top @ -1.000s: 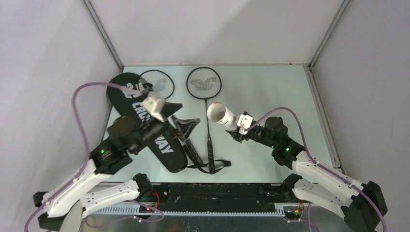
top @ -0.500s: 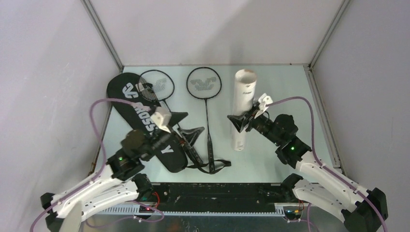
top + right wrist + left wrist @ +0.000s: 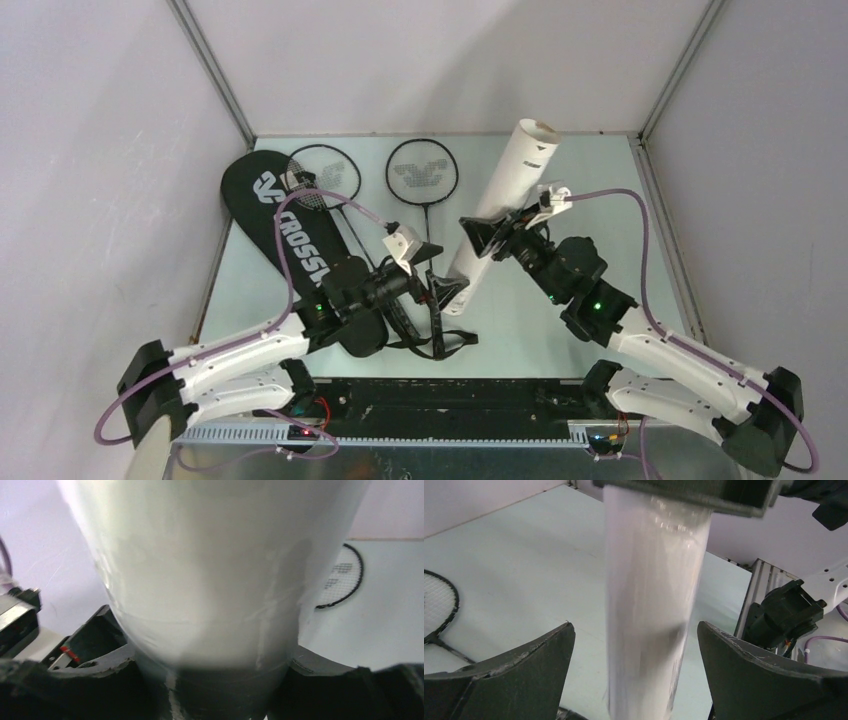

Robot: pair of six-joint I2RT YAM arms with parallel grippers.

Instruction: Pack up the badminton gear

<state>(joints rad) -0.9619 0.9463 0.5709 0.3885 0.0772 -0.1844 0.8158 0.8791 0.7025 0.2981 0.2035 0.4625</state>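
Two grippers now meet the long white tube (image 3: 512, 188) slanting from centre to far right: my right gripper (image 3: 497, 238) clamps its middle, and my left gripper (image 3: 634, 630), just swung over, gapes around its near end, likely to steady it.

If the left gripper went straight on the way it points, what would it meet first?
The white tube held by the right gripper; its lower part stands between the left gripper's open fingers, contact unclear.
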